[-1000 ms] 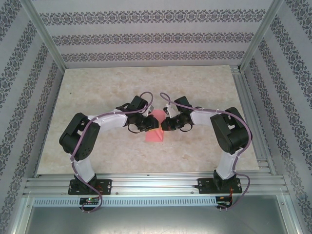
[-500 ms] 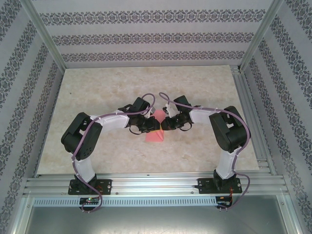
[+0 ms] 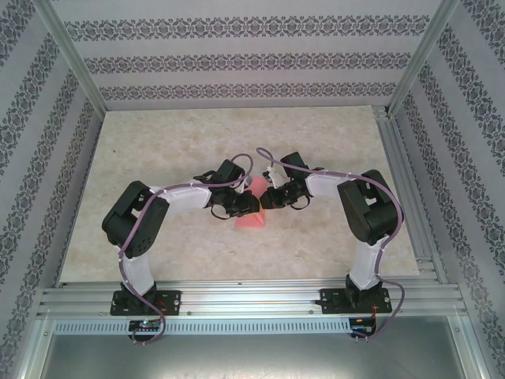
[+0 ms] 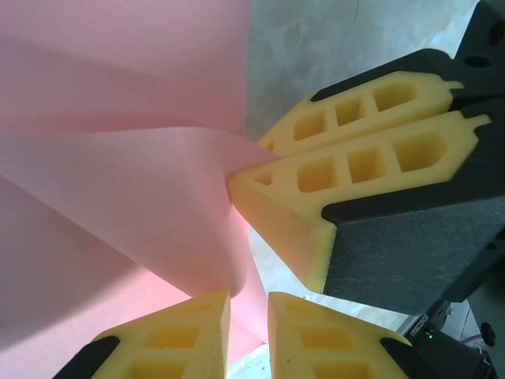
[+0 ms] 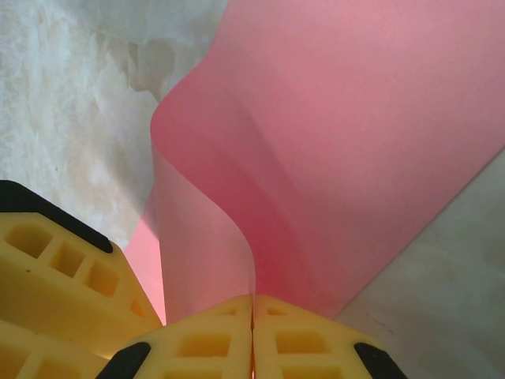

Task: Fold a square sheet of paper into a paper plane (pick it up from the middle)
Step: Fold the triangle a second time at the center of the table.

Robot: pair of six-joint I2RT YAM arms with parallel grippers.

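heads up, both your arms are bent in toward the middle of the counter (image 3: 158, 150) and they meet right over the pink sheet (image 3: 251, 220). Its near end pokes out on the counter just below the two wrists.

On the right wrist cam your right pincer (image 5: 252, 304) is pressed together, and the sheet runs straight into the seam between the pads, so it's clamped on the paper. From there the sheet bows up and away in a soft S-curve.

On the left wrist cam your left pincer (image 4: 248, 304) stands a little apart. A loose curl of the sheet drops into the gap, and the pads don't look pressed onto it. The same view has the right pincer's yellow fingers (image 4: 347, 170) coming in from the right, nipping an edge of the sheet at their tips. The two pincers sit just beside each other
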